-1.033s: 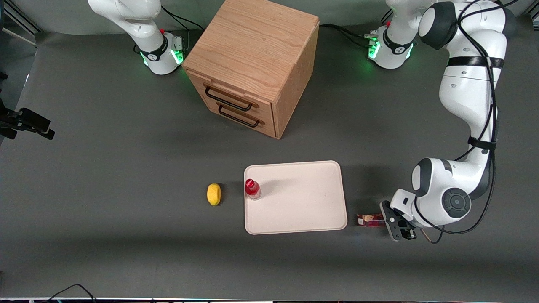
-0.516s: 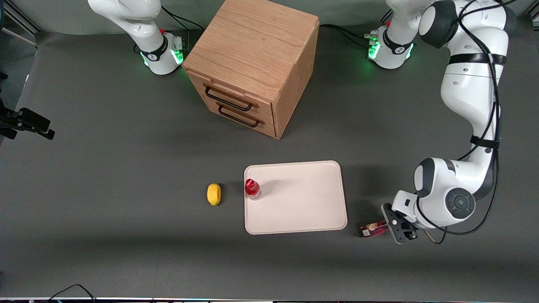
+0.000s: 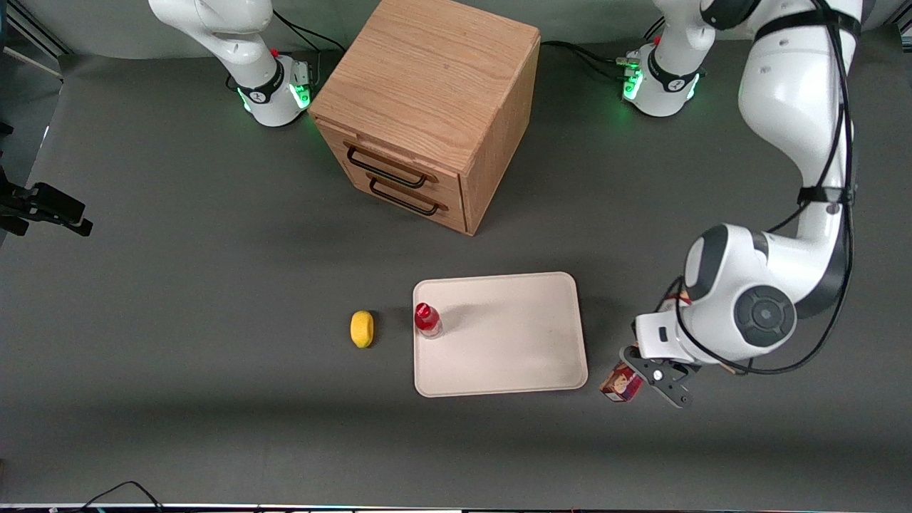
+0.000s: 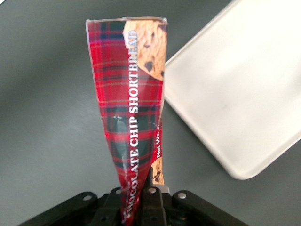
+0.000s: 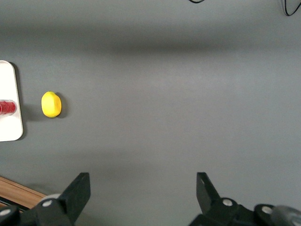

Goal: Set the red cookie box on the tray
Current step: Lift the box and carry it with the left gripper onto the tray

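Left wrist view: we see our gripper (image 4: 141, 195) clamped around the middle of the red cookie box (image 4: 131, 113), carton tilted, off the table, just beside the tray (image 4: 235, 94) corner nearest the working arm. Tray carries a red-capped bottle (image 3: 427, 319); lemon (image 3: 362, 328) beside it.

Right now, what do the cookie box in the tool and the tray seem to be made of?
The red cookie box, gripped around the middle by the left tool just off the tray's corner, looks like thin printed cardboard: tartan print, glossy surface. The tray looks like matte cream plastic, perhaps melamine: smooth, rounded corners, low moulded rim.
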